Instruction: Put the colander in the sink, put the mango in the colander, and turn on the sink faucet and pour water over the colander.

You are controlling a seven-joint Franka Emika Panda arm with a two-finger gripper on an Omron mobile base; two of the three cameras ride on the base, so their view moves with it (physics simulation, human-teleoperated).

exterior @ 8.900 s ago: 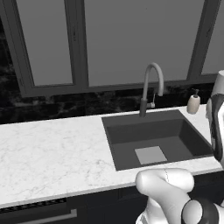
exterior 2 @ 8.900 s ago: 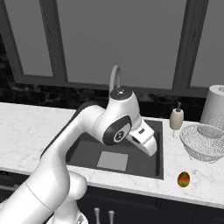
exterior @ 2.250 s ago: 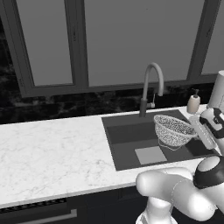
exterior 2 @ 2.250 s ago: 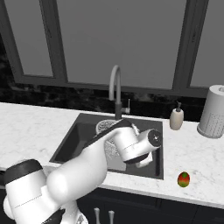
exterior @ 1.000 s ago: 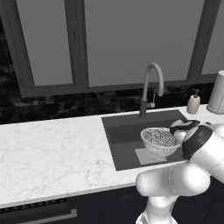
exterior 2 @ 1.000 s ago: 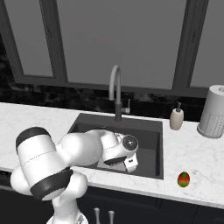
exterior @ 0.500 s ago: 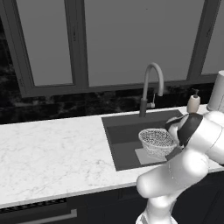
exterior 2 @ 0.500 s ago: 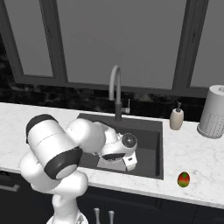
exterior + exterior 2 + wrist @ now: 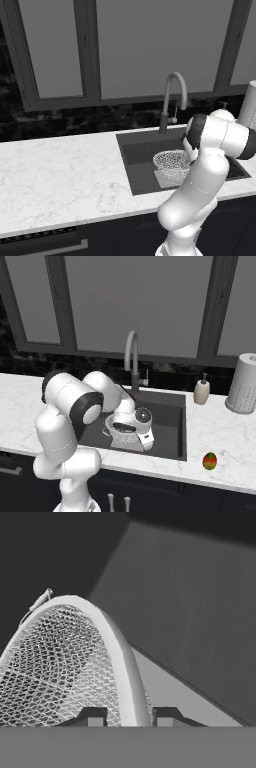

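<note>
The colander (image 9: 172,161) has come down from above the basin and now sits low inside the sink (image 9: 134,150), so the first job looks nearly done. The end effector (image 9: 128,716) is pinching the colander's thin rim (one finger each side). The mango (image 9: 209,460) waits on the worktop (image 9: 220,423); no writing can be read anywhere.

Silvery mesh colander (image 9: 171,161) low inside dark sink (image 9: 137,165), red-green mango (image 9: 209,461) on counter, gooseneck faucet (image 9: 172,97) behind
</note>
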